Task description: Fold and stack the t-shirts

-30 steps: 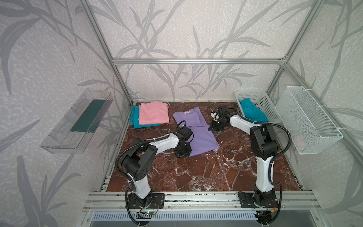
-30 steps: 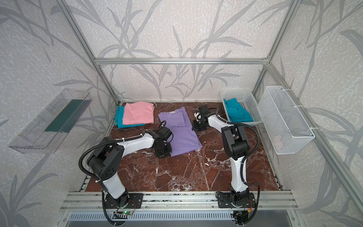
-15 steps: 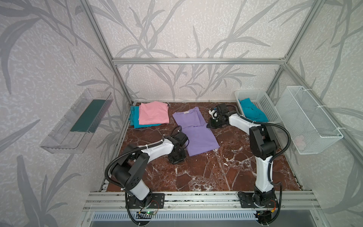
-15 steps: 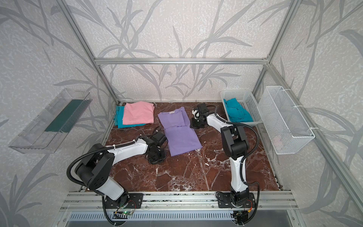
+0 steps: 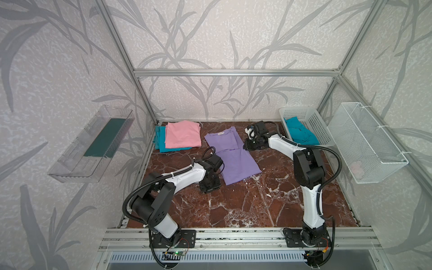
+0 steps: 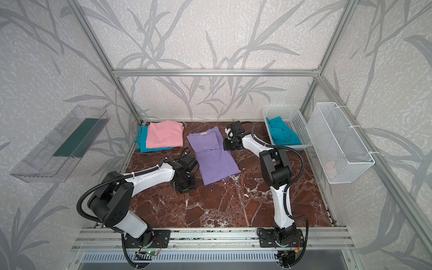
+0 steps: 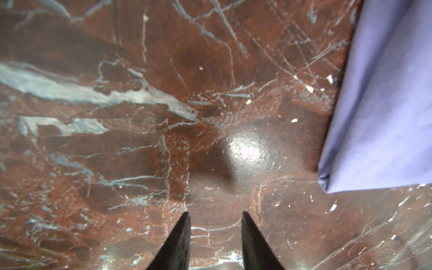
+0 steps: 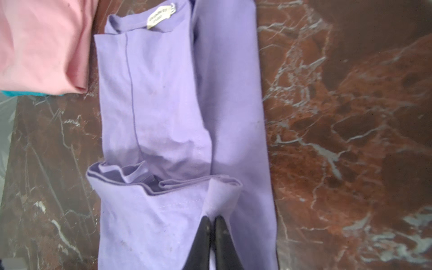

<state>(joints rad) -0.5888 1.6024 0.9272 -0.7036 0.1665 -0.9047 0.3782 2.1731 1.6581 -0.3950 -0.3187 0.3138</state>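
Lavender t-shirt (image 5: 233, 159) lies flat on the marble table (image 5: 257, 205), just behind centre. Its long axis runs 11-to-5 in both top views, collar toward the back wall and hem toward the front.

Only the right wrist view shows the detail. There is a white neck label (image 8: 161, 17) with writing too blurred to read, and the sides are folded inward. A peak of cloth is pulled up into the right gripper (image 8: 213, 218), whose tips are almost together and pinching that fold. The top views hide those tips.

Only the left wrist view shows the left gripper (image 7: 215, 214) clearly. Its fingers are parted over bare marble and hold nothing, with the shirt's hem corner (image 7: 385, 105) off at 2 o'clock.

Top views show the rest. A folded pink t-shirt (image 5: 182, 135) sits on a teal t-shirt (image 5: 160, 140) at the table's 10 o'clock corner. Crumpled teal tees (image 5: 301, 133) are in the white basket (image 5: 297, 109) at 2 o'clock. A wire basket (image 5: 369, 145) hangs on the wall at 3.
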